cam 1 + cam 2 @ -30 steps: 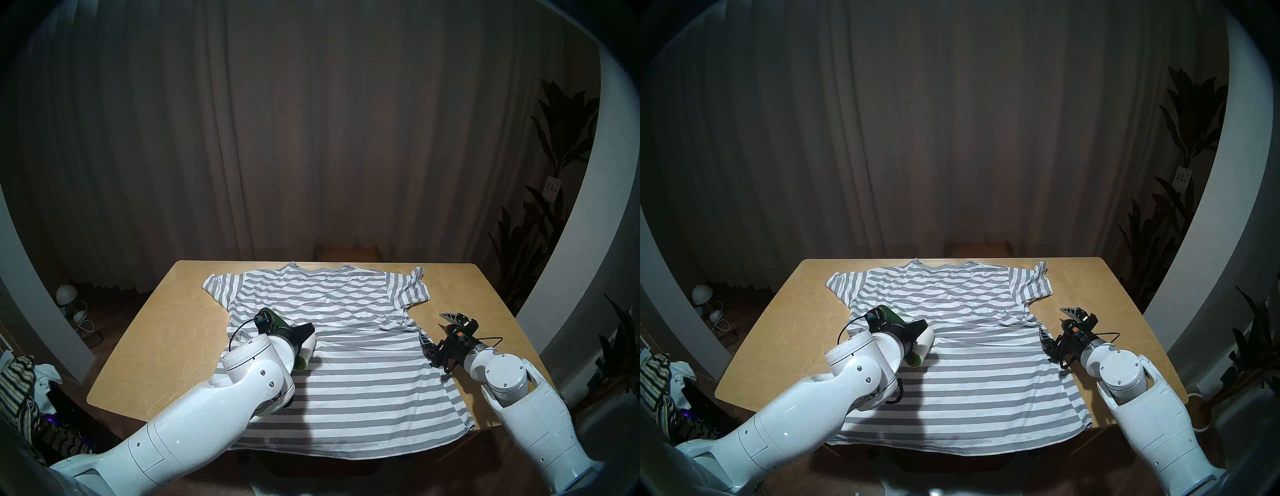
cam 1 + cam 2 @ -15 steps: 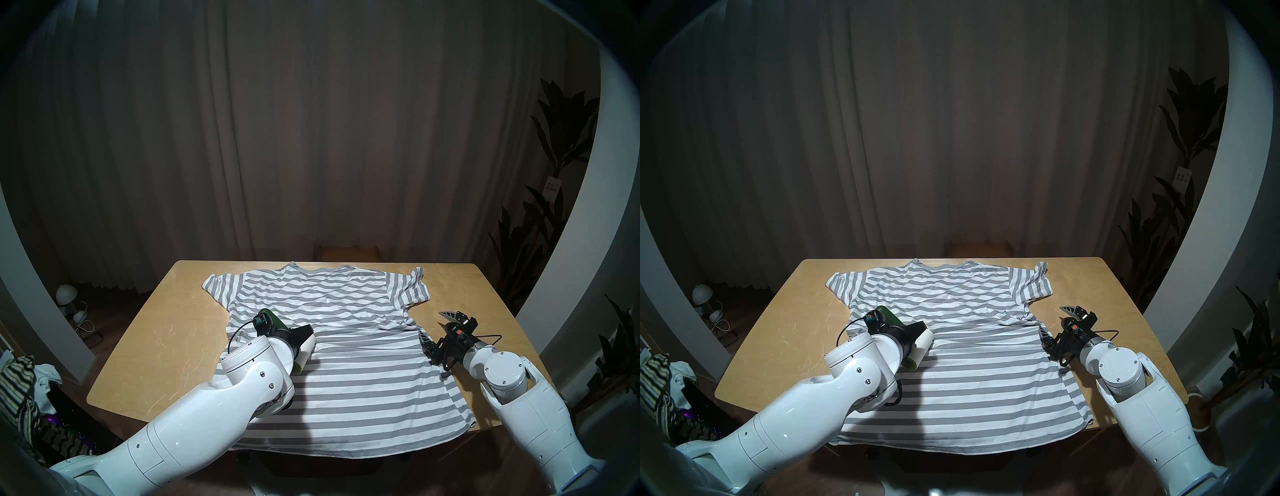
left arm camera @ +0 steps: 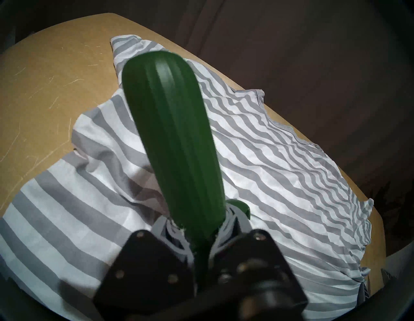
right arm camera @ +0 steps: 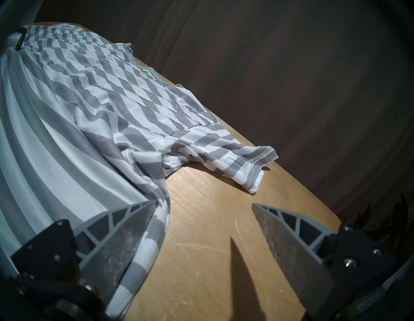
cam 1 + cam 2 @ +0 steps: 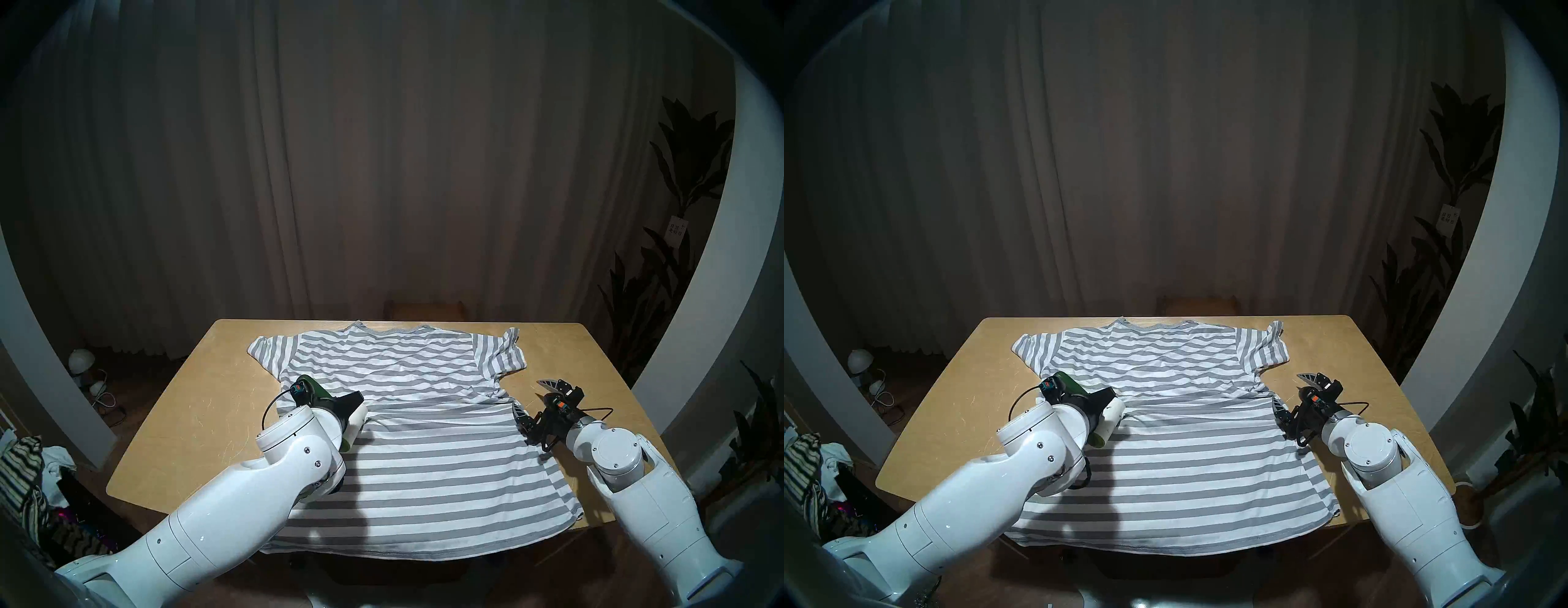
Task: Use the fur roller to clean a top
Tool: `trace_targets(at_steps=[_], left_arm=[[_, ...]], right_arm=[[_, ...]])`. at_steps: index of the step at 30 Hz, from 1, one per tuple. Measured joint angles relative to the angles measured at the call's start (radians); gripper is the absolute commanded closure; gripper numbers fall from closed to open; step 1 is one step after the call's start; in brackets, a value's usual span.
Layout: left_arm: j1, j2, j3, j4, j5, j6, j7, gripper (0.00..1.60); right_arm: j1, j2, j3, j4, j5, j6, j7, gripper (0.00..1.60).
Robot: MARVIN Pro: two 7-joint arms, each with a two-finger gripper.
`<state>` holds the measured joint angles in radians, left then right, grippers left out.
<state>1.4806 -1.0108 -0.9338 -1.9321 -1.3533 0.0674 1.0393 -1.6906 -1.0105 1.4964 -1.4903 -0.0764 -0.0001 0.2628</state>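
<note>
The grey-and-white striped T-shirt (image 5: pixel 424 446) lies flat on the wooden table (image 5: pixel 178 424), collar at the far edge; it also shows in the other head view (image 5: pixel 1187 446). My left gripper (image 5: pixel 343 405) is shut on the fur roller's dark green handle (image 3: pixel 172 134). The white roll (image 5: pixel 358 418) lies on the shirt near its left edge, below the left sleeve. My right gripper (image 5: pixel 532 399) is open and empty at the shirt's right edge. In the right wrist view, one of its fingers (image 4: pixel 125 226) rests on the cloth and the other is over bare table.
A dark-and-cream striped cloth pile (image 5: pixel 21 467) lies on the floor at the left. A small lamp (image 5: pixel 80 361) and cables are on the floor behind it. A stool (image 5: pixel 426 308) stands behind the table. Plants (image 5: pixel 679 170) stand at the right.
My left arm has drawn the roller leftward over the shirt, toward its left edge. The right gripper has stayed open and nearly still at the right edge.
</note>
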Motion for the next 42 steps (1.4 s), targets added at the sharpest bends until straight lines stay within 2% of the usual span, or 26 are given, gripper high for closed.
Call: trace_targets(at_steps=[6, 15, 25, 34, 42], left_arm=[[0.019, 0.026, -0.032, -0.017, 0.003, -0.022, 0.02, 1.6], [0.063, 0.092, -0.117, -0.049, 0.011, -0.065, 0.064, 1.6], [0.127, 0.143, -0.216, -0.104, 0.03, -0.173, 0.085, 1.6], [0.187, 0.181, -0.287, -0.149, 0.05, -0.269, 0.05, 1.6], [0.254, 0.213, -0.358, -0.173, 0.051, -0.363, -0.044, 1.6]], right_arm=[[0.004, 0.0, -0.003, 0.003, 0.0, 0.0, 0.0, 0.0], [0.008, 0.001, -0.006, 0.006, 0.0, 0.0, 0.0, 0.0], [0.012, 0.001, -0.014, 0.007, -0.003, 0.0, -0.004, 0.0], [0.012, 0.002, -0.021, 0.002, -0.007, 0.004, -0.013, 0.0], [0.004, -0.003, -0.025, -0.014, -0.005, 0.017, -0.022, 0.0]])
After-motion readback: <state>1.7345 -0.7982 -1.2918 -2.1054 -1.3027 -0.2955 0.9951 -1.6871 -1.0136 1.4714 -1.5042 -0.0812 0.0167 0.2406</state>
